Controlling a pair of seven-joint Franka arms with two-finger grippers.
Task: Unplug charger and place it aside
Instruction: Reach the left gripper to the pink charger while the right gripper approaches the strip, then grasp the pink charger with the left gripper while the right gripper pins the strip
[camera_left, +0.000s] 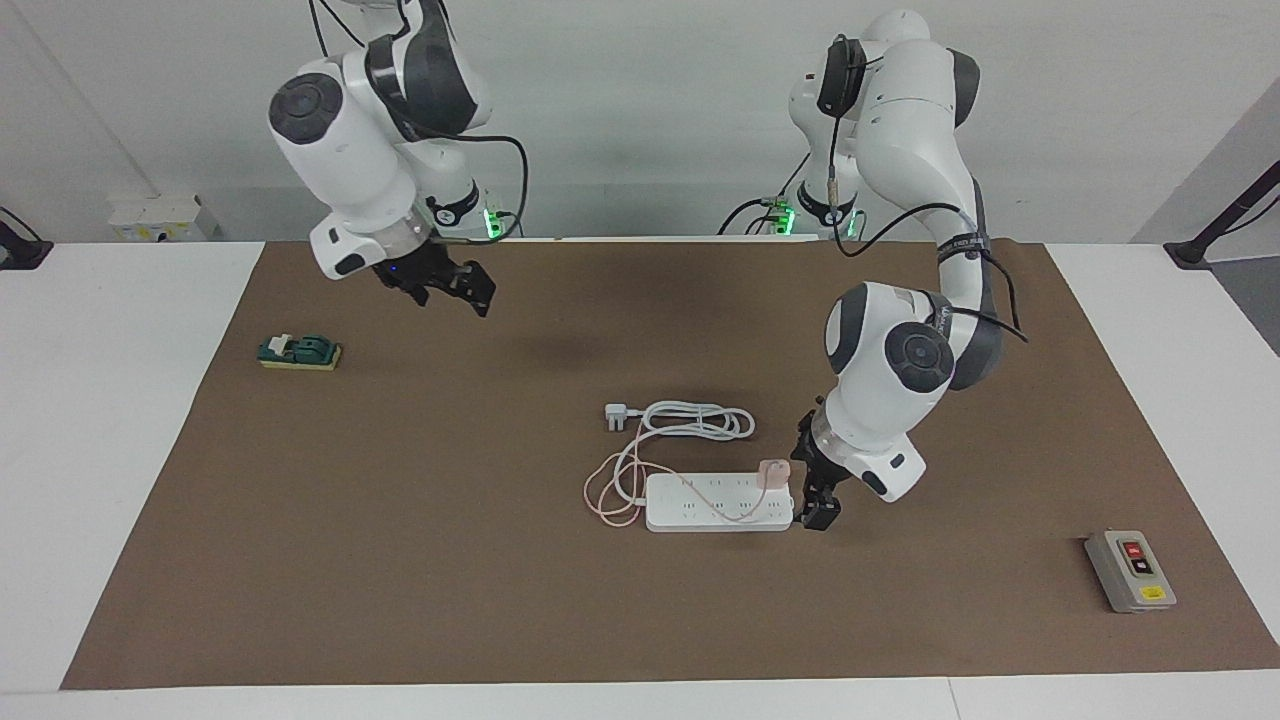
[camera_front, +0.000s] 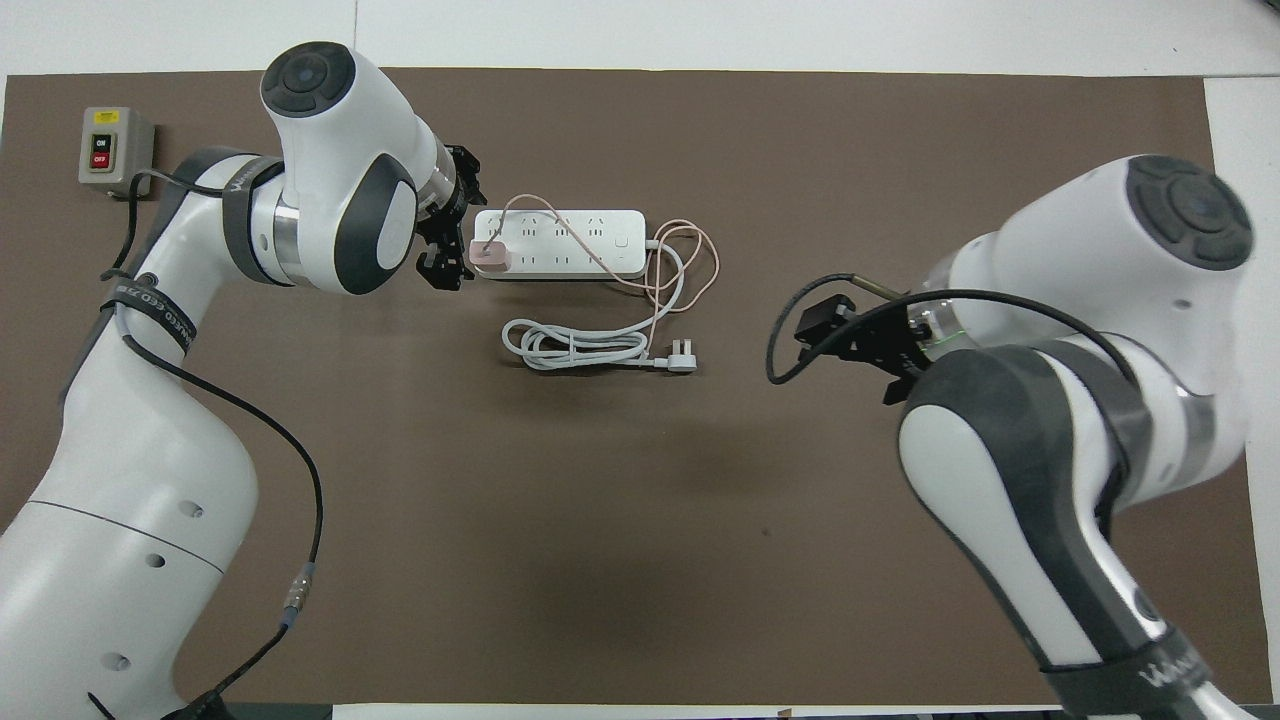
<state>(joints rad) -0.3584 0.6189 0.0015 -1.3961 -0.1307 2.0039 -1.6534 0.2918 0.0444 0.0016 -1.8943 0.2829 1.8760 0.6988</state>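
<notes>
The pale pink charger (camera_left: 773, 472) is plugged into the white power strip (camera_left: 700, 505) at the strip's end toward the left arm. It also shows in the overhead view (camera_front: 490, 256) on the strip (camera_front: 580, 240). Its thin pink cable (camera_left: 608, 497) runs over the strip and loops on the mat (camera_front: 702, 262). My left gripper (camera_left: 812, 482) is low and open at that end of the strip, right beside the charger and holding nothing; it also shows in the overhead view (camera_front: 450, 222). My right gripper (camera_left: 455, 288) is moving, raised and open over the mat (camera_front: 850, 340).
The strip's thick white cord (camera_front: 590, 345) with its grey-white three-pin plug (camera_left: 690, 418) lies coiled nearer the robots than the strip. A grey on/off button box (camera_left: 1130, 570) (camera_front: 115, 150) sits at the left arm's end. A green and yellow block (camera_left: 300, 351) sits at the right arm's end.
</notes>
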